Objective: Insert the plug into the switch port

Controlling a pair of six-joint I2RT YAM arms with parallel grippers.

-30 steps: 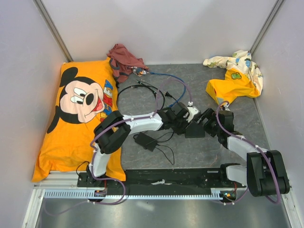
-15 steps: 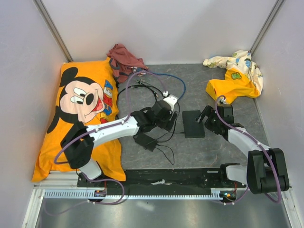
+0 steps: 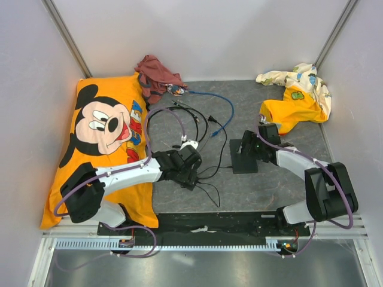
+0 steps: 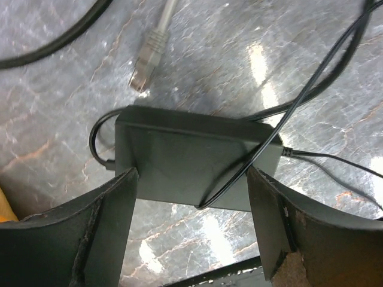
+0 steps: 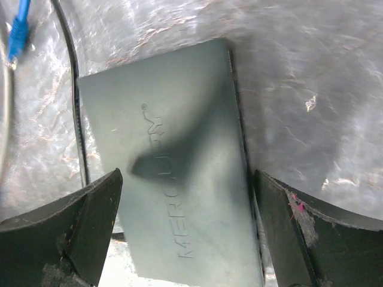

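Observation:
The switch [image 5: 173, 173] is a thin flat black box marked MERCURY; it also shows in the top view [image 3: 239, 162]. Its ports do not show. My right gripper [image 5: 185, 233] hangs open just above it, fingers to either side, holding nothing; in the top view it [image 3: 249, 148] is over the box's far right part. A blue plug [image 5: 17, 37] lies past the box. My left gripper [image 4: 191, 227] is open and empty over the black adapter brick [image 4: 197, 161] with its thin cord. A grey plug [image 4: 145, 67] lies on the table beyond the brick.
A Mickey pillow [image 3: 102, 137] fills the left side. A red cloth [image 3: 158, 75] lies at the back, a yellow cloth [image 3: 296, 95] at the back right. Black cable loops [image 3: 179, 116] and a blue cable [image 3: 215, 98] lie between them. Walls close in three sides.
My left gripper has pulled back from the switch, leftward and nearer, to above the adapter brick. My right gripper has turned in place over the switch. The grey plug now lies loose.

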